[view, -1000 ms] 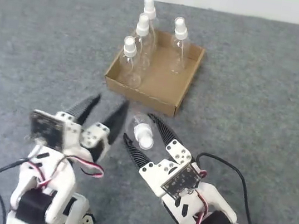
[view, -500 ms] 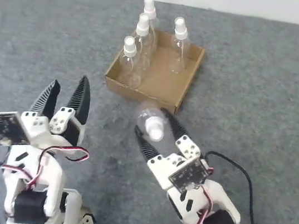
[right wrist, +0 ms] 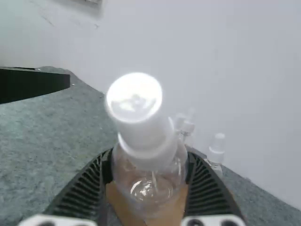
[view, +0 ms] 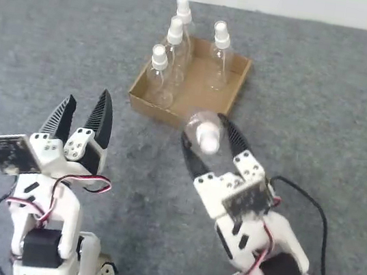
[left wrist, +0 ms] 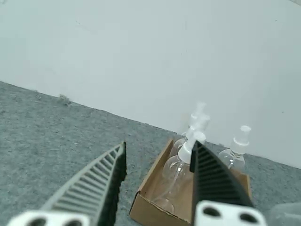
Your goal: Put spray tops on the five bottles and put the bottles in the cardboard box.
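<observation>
The right end effector (view: 204, 129) is closed partway round the body of a clear, round plastic bottle (view: 208, 139) fitted with a white spray top. Its ribbed black fingers (right wrist: 82, 188) press the bottle from both sides, and the top leans back toward the wrist. The shallow brown cardboard box (view: 148, 104) lies just beyond the fingertips, its near wall almost under the held bottle. Four more clear bottles with white spray tops (view: 157, 71) stand upright farther in, mostly on the side away from this end effector's open path. The left end effector (view: 88, 98) stands well apart, raised off the grey carpet-like surface (view: 328, 97), with its fingers spread wide and nothing between them.

The risks seem to lie in the set-down. The smooth wall could slide in the grip. If the bottle comes down too early, its base may catch the near wall, and if released while leaning it would likely tip into its neighbours and topple them.
</observation>
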Controlling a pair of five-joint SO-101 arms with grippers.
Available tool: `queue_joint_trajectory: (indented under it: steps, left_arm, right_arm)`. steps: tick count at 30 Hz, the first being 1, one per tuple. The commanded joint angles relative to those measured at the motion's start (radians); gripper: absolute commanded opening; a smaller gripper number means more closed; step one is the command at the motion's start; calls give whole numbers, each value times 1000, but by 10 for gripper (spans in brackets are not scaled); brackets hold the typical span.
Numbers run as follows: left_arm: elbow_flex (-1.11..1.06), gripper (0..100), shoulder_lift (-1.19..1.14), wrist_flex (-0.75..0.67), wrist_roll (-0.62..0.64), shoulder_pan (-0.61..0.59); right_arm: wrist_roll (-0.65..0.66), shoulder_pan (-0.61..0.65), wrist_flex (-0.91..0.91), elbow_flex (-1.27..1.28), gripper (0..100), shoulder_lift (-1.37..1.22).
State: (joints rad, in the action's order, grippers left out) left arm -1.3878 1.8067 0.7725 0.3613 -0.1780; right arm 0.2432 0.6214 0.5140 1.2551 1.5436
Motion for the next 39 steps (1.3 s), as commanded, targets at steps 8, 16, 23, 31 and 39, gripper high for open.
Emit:
queue_joint_trajectory:
  steps: [8,16,23,31,39]
  left_arm:
    - [12,211,15,-29,12,-2]
    - [12,211,15,-29,12,-2]
    - [12,210,15,-29,12,-2]
    - [12,210,15,-28,12,-2]
    - [12,210,15,-28,12,-2]
  right_arm:
    - [5,-35,-13,-307,37,-441]
    - [3,-101,-15,-522,39,-739]
    - [3,-125,-15,-700,38,-989]
    - [2,-127,-48,-861,42,-1247]
    - [-137,-174,-226,-867,42,-1409]
